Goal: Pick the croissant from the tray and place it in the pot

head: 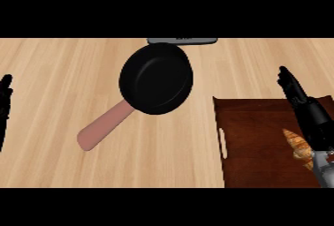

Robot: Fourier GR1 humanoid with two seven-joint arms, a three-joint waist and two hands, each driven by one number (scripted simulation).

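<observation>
Right hand (312,118) is recorded over the right part of the brown tray (251,132), its forearm entering at the lower right corner; its fingers are held straight and close together, pointed away, closed on nothing; croissant (297,143) is found lying on the tray near its right side, partly hidden by the wrist; contact between them cannot be told; black pan (157,78) is set on the wooden counter (58,66) left of the tray, apart from it, its pink handle (104,126) directed lower left; left hand (5,103) is noted at the left edge, fingers straight, upward; a grey object (183,40) is seen just behind the pan
</observation>
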